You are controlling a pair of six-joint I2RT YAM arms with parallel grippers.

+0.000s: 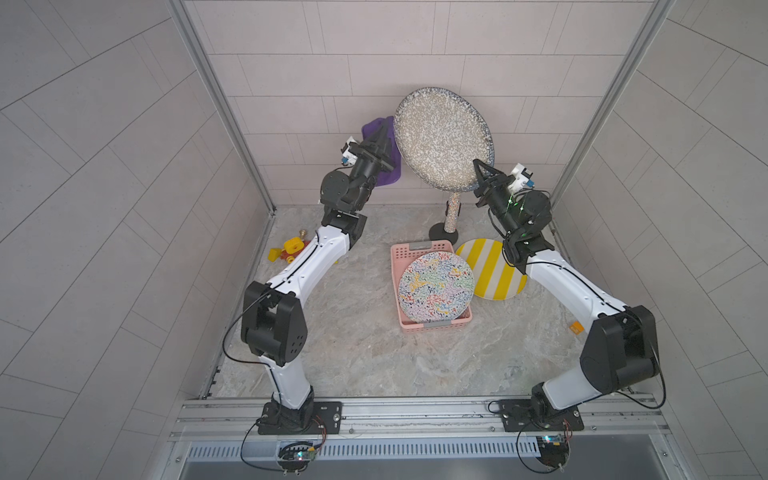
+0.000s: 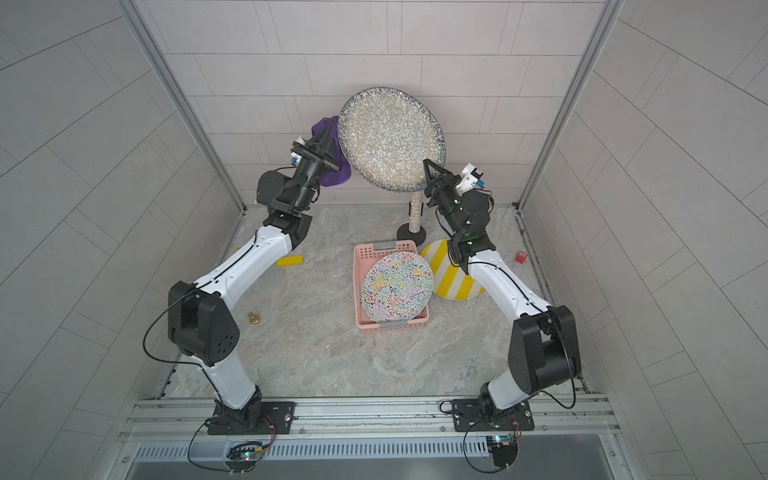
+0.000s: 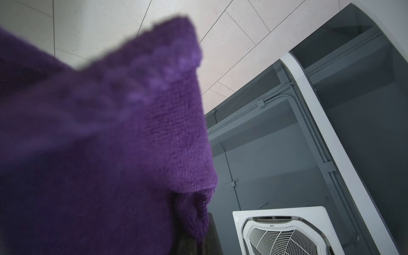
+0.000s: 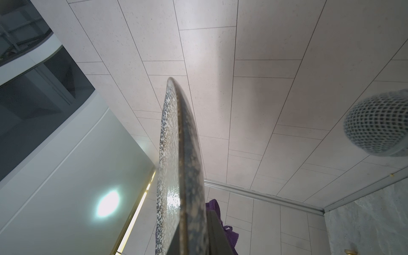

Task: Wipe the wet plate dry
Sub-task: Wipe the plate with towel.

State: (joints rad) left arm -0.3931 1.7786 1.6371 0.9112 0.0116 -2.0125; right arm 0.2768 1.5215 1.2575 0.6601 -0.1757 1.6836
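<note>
The left gripper [image 1: 383,129] was clamped fully shut on a bunched purple cloth [image 1: 390,176]. The cloth spilled out around the jaws and filled most of the left wrist view [image 3: 110,132]. The right gripper [image 1: 478,165] was closed almost completely, pinching the rim of the speckled plate [image 1: 442,137]. From those jaws the plate rose up and away, held aloft and tilted on edge. In the right wrist view the plate [image 4: 176,154] ran edge-on straight out from the jaws, with a glossy patch on its pale face that may have been water.

Just beside the left jaws lay the plate's far rim. The cloth seemed to sit towards the dark back of the plate, as the right wrist view suggested [image 4: 213,205]. Whether cloth and plate touched could not be told.

Well below both grippers were a pink basket [image 1: 415,248] holding a patterned plate [image 1: 436,286], a striped plate [image 1: 486,270] and a microphone [image 1: 453,212] on its stand.

The wiping step looked to be in hand, with cloth and plate both lifted and brought together. The next move would call for the left jaws to press the cloth flat on the surface and sweep across it. The right jaws would need to hold the rim steady against that push.
</note>
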